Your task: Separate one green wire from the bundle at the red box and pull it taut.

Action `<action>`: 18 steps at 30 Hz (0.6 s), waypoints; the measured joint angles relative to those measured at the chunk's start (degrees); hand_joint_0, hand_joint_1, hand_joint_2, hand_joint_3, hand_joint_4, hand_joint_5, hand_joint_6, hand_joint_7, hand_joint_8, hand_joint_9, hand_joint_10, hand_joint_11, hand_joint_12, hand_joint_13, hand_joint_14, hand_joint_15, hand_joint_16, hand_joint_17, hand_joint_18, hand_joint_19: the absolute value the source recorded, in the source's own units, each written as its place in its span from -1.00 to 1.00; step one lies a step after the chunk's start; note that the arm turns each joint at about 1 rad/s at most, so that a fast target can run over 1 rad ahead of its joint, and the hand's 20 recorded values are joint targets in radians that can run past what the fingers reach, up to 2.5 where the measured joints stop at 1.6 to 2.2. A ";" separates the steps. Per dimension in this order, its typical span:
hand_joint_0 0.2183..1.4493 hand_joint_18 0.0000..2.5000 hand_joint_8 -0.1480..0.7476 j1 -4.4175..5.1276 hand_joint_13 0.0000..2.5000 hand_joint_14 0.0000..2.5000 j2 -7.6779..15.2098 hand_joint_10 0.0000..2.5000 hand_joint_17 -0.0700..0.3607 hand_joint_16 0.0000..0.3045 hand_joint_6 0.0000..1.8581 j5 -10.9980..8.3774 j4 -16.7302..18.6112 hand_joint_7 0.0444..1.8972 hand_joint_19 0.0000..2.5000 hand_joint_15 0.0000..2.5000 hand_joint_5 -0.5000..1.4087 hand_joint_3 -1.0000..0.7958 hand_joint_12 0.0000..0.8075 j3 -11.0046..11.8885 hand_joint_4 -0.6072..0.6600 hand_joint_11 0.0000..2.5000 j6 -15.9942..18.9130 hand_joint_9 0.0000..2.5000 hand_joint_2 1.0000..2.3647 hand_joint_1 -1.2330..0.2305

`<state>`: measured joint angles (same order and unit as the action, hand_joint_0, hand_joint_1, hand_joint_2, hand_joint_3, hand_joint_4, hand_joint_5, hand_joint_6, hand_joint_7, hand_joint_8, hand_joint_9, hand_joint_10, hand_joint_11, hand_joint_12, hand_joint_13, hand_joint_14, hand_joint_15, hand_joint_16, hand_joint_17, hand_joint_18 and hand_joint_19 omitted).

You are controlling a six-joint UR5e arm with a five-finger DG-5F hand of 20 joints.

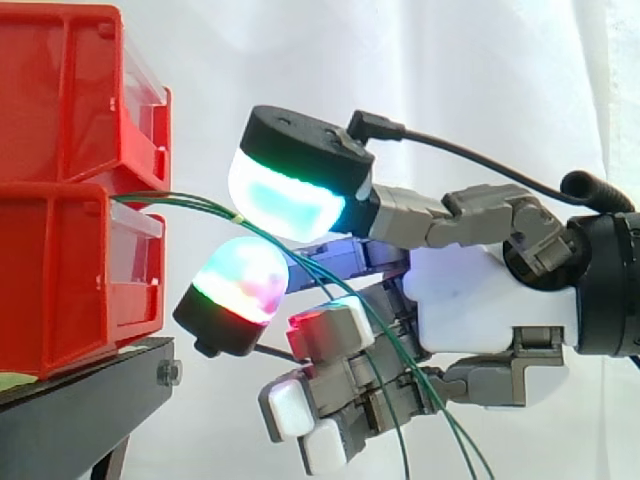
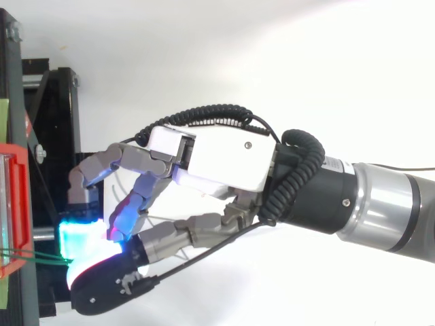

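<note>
The green wires (image 1: 190, 203) leave the gap between the stacked red boxes (image 1: 60, 250) and run rightward, nearly level, into the hand (image 1: 480, 300), which is closed with its glowing pads (image 1: 285, 195) pinching them near the box front; how many lie in the pinch cannot be told. Beyond it they droop slack past the palm. Tightening would call for a pull rightward, and the black stand (image 1: 70, 410) below sits clear.

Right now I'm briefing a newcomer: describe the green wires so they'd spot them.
Start at the stacked red bins at the side view's left. From the gap between them, the green wires run right and droop across the hand. They are the only thin green strands.
</note>
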<state>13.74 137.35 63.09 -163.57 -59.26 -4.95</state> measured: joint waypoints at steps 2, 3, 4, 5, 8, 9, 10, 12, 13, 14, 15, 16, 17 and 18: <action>-0.39 -0.31 -0.08 0.06 -0.06 -0.98 0.00 -0.99 -0.15 -0.67 -0.02 -0.04 0.34 0.03 -0.46 -0.33 -0.66 -0.40 -0.10 -0.34 0.17 0.08 0.10 0.05 -1.00 -0.40; -0.39 -0.31 -0.07 0.08 -0.05 -0.98 0.01 -0.99 -0.15 -0.67 -0.02 -0.05 0.45 0.02 -0.46 -0.30 -0.67 -0.41 -0.09 -0.46 0.17 0.10 0.16 0.06 -1.00 -0.40; -0.39 -0.31 -0.09 0.10 -0.04 -0.98 0.01 -0.99 -0.15 -0.67 -0.02 -0.05 0.52 0.02 -0.46 -0.27 -0.67 -0.41 -0.10 -0.56 0.18 0.13 0.24 0.06 -1.00 -0.41; -0.39 -0.31 -0.08 0.12 -0.03 -0.98 0.01 -0.99 -0.15 -0.67 -0.02 -0.06 0.60 0.02 -0.46 -0.25 -0.67 -0.42 -0.09 -0.65 0.18 0.13 0.35 0.06 -1.00 -0.41; -0.41 -0.31 -0.07 0.13 0.01 -0.98 0.01 -0.99 -0.14 -0.66 -0.02 -0.07 0.68 -0.01 -0.45 -0.18 -0.67 -0.44 -0.08 -0.74 0.19 0.15 0.49 0.07 -1.00 -0.37; -0.43 -0.31 -0.07 0.13 0.02 -0.98 0.01 -0.99 -0.14 -0.66 -0.02 -0.07 0.68 -0.01 -0.46 -0.16 -0.67 -0.44 -0.09 -0.75 0.19 0.16 0.52 0.07 -1.00 -0.34; -0.44 -0.31 -0.07 0.15 0.03 -0.98 0.01 -1.00 -0.14 -0.66 -0.02 -0.07 0.69 -0.01 -0.45 -0.15 -0.67 -0.44 -0.08 -0.75 0.19 0.16 0.53 0.07 -1.00 -0.31; -0.47 -0.30 -0.05 0.20 0.06 -0.98 0.01 -1.00 -0.12 -0.65 -0.02 -0.07 0.70 -0.04 -0.45 -0.12 -0.67 -0.44 -0.09 -0.75 0.20 0.18 0.55 0.09 -1.00 -0.22; -0.47 -0.30 -0.05 0.21 0.06 -0.98 0.01 -1.00 -0.12 -0.65 -0.02 -0.07 0.70 -0.04 -0.45 -0.12 -0.67 -0.44 -0.08 -0.75 0.20 0.19 0.55 0.09 -1.00 -0.19; -0.48 -0.29 -0.05 0.21 0.07 -0.98 0.01 -1.00 -0.12 -0.65 -0.02 -0.08 0.71 -0.04 -0.45 -0.11 -0.67 -0.44 -0.08 -0.76 0.21 0.19 0.55 0.09 -1.00 -0.17; -0.48 -0.29 -0.06 0.21 0.07 -0.98 0.02 -1.00 -0.12 -0.65 -0.02 -0.08 0.70 -0.04 -0.45 -0.10 -0.67 -0.44 -0.09 -0.76 0.20 0.20 0.56 0.10 -1.00 -0.15; -0.46 -0.29 -0.05 0.22 0.08 -0.98 0.01 -1.00 -0.12 -0.65 -0.02 -0.07 0.68 -0.04 -0.45 -0.09 -0.67 -0.44 -0.09 -0.76 0.20 0.20 0.56 0.10 -1.00 -0.14; -0.44 -0.30 -0.07 0.22 0.08 -0.98 0.00 -1.00 -0.13 -0.66 -0.02 -0.08 0.63 -0.03 -0.44 -0.09 -0.67 -0.44 -0.11 -0.75 0.20 0.21 0.56 0.10 -1.00 -0.12; -0.42 -0.29 -0.07 0.22 0.08 -0.98 -0.01 -1.00 -0.14 -0.66 -0.02 -0.08 0.58 -0.03 -0.44 -0.09 -0.67 -0.44 -0.10 -0.71 0.19 0.21 0.56 0.11 -1.00 -0.12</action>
<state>13.96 137.35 63.02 -162.99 -59.97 -4.39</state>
